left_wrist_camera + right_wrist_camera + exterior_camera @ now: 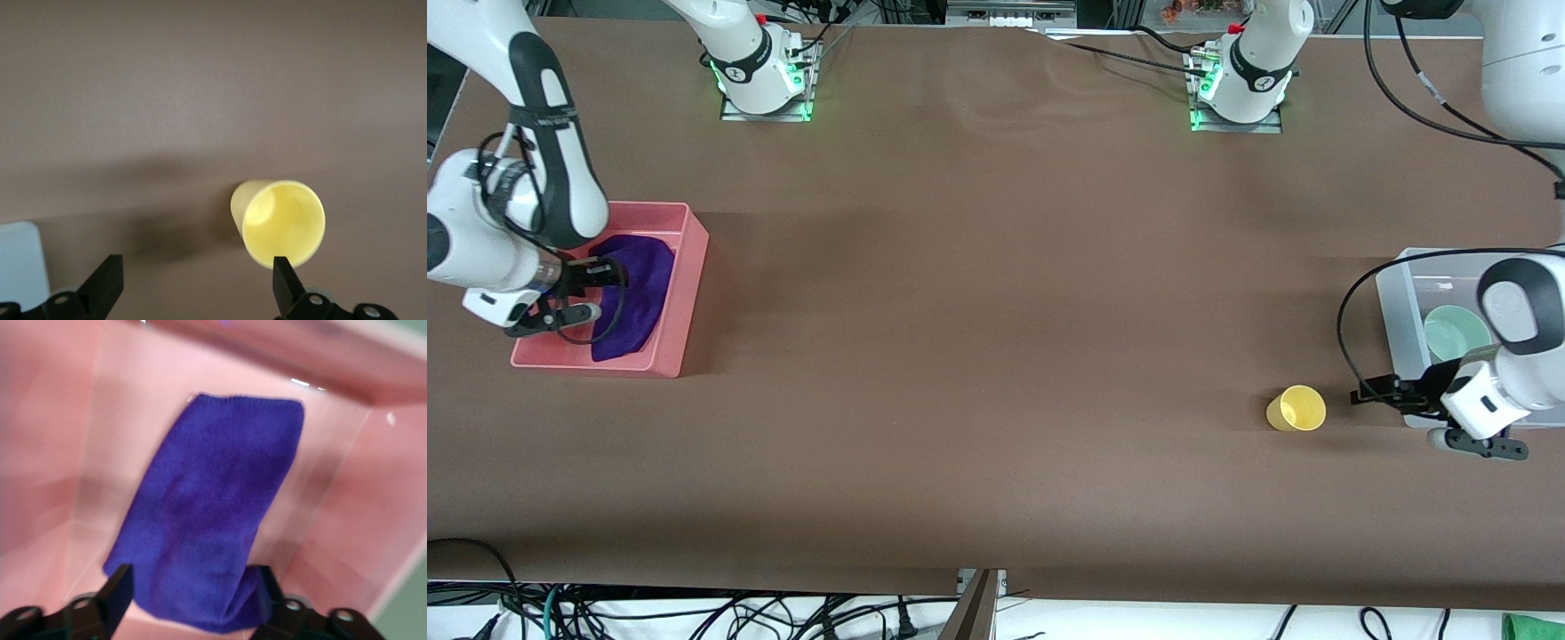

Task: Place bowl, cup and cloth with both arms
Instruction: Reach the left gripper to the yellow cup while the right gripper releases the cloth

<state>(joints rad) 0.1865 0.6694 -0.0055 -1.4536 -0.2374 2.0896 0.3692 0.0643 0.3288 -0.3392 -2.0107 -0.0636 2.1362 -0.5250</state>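
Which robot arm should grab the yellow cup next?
The left one. Its open tool is right beside the cup on the table. The right tool is open over the purple cloth in the pink bin.

I saw a plain yellow cup on the brown table, a pale mint-green bowl in a translucent grey-white bin, and a deep purple cloth in a pink bin. Both grippers were black, the arms white.
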